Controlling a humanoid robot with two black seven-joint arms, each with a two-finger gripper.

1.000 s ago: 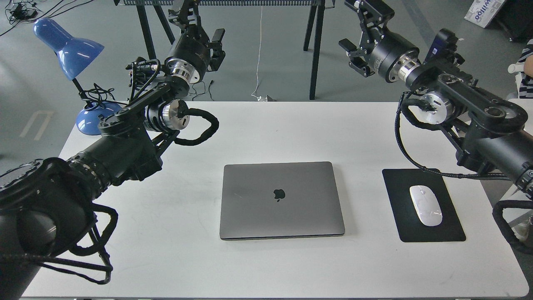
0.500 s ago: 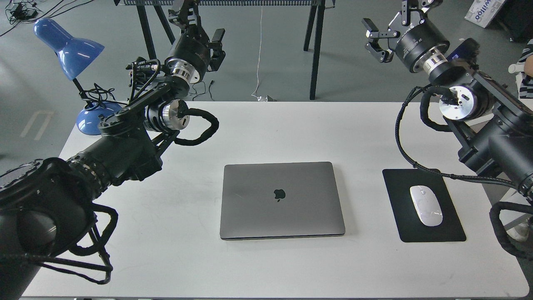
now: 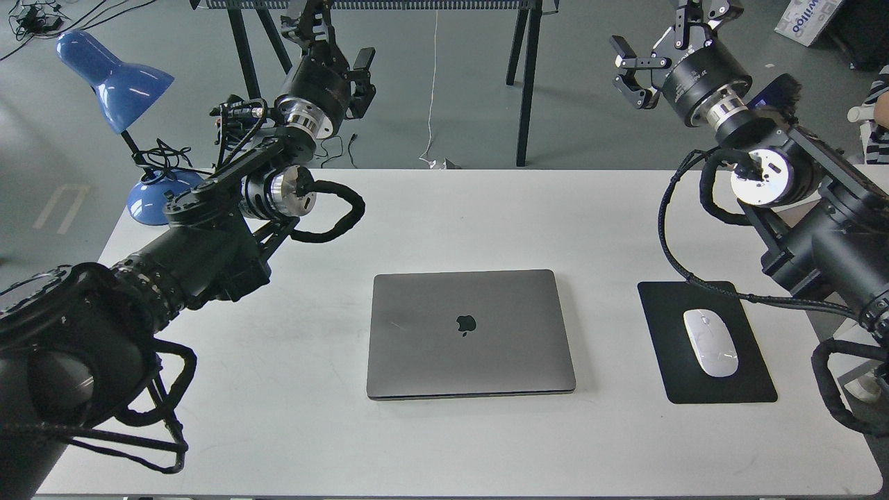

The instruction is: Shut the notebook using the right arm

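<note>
The notebook [image 3: 470, 334] is a space-grey laptop lying flat in the middle of the white table [image 3: 444, 215]. Its lid is down and the dark apple logo faces up. My right arm [image 3: 778, 167], with the blue-topped module near the wrist, is raised over the table's far right corner. My right gripper [image 3: 660, 38] is high above and behind the table, far from the notebook, with fingers spread and nothing between them. My left gripper [image 3: 333, 42] is also held high beyond the far left of the table, fingers apart and empty.
A black mouse pad [image 3: 705, 344] with a white mouse [image 3: 710, 342] lies right of the notebook. A blue desk lamp [image 3: 114, 83] stands at the table's far left corner. Black table legs [image 3: 524, 83] stand behind the table.
My right arm has swung up and to the right, lifting its gripper higher and further from the table. The notebook and my left arm have not moved.
</note>
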